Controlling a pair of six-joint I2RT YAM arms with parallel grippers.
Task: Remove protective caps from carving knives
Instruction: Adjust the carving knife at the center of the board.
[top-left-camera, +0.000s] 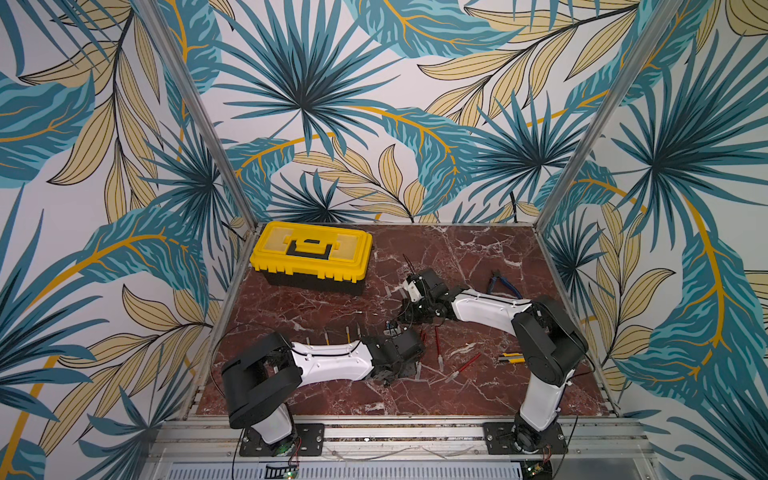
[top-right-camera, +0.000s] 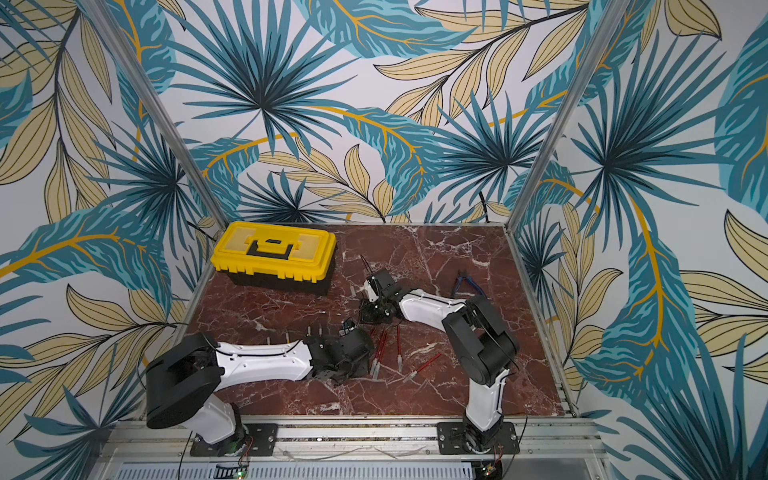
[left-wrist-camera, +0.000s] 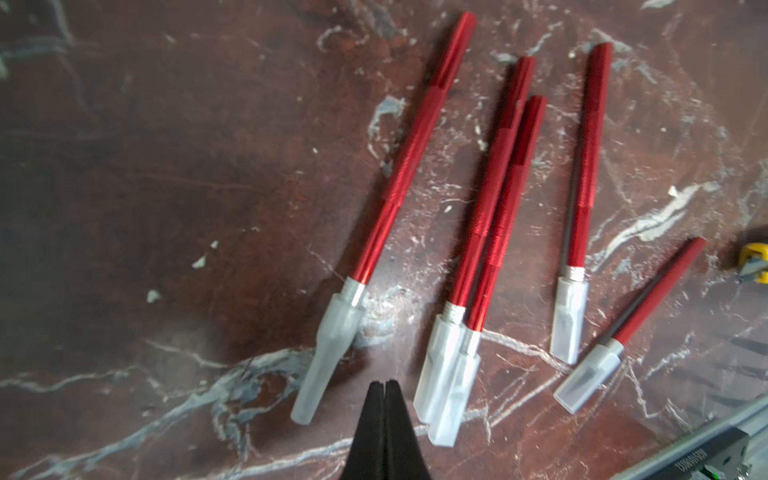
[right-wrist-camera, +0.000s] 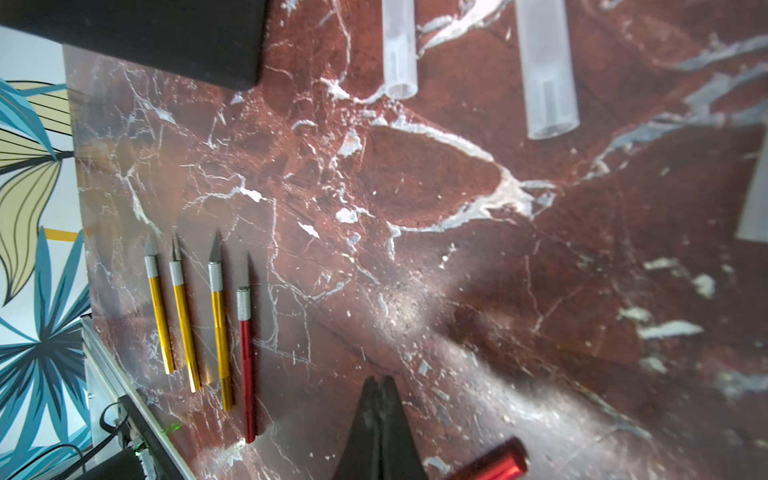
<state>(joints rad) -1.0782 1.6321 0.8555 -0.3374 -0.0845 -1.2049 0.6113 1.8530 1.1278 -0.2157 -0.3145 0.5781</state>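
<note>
Your left claw (left-wrist-camera: 383, 386): tips pressed together, empty, poised between tapered cap (left-wrist-camera: 326, 357) and paired caps (left-wrist-camera: 440, 374); five capped red knives (left-wrist-camera: 417, 137) fan ahead. Your right claw (right-wrist-camera: 380, 382): closed, empty; bared knives (right-wrist-camera: 220, 324) rowed beside, probably sorting done from undone; loose caps (right-wrist-camera: 546, 70) ahead.

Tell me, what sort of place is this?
Likely a robot test booth, not a real workshop: a left arm and right arm bolted to a rail, leaf-print walls boxing in a marble table, a toolbox and knives laid out.
</note>
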